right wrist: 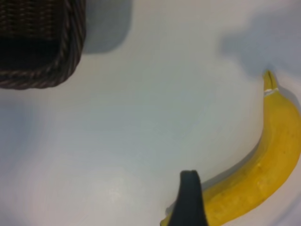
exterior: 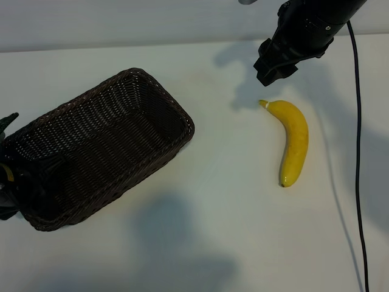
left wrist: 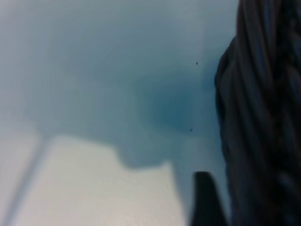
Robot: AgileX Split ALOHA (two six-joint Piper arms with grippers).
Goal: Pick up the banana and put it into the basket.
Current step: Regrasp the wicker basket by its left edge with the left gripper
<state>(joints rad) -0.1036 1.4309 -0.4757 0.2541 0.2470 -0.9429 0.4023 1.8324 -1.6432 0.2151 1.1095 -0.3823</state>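
A: Item one, the right gripper (exterior: 275, 66). Position?

B: Above the table (exterior: 231, 182), just past the stem end of the banana (exterior: 293, 141). It holds nothing and touches nothing. Only one dark finger (right wrist: 189, 200) shows in its wrist view, crossing in front of the fruit's lower body, so the gap is not seen directly. By every sign the jaws stand wide and empty.

A: Item two, the banana.

B: Lying flat on the table, directly below and slightly ahead of the right gripper, stem toward the tool and dark tip away from it. Free on all sides, not yet lifted. I judge the wide jaws suit it: the gripper hangs over the fruit ready to straddle its body crosswise on descent.

A: Item three, the basket (exterior: 103, 146).

B: Well apart from the right gripper, across the table on the far side of the banana from its cable. It sits at an angle and is empty. One corner of it shows in the right wrist view.

A: Item four, the left gripper (exterior: 9, 176).

B: At the basket's outer end, pressed close to the braided rim; its wrist view is filled with wicker at one side and a dark finger (left wrist: 205, 200) beside it. Whether it clamps the rim or merely rests against it, I cannot tell. If it grips, the purpose would likely be to steady the basket for the drop.
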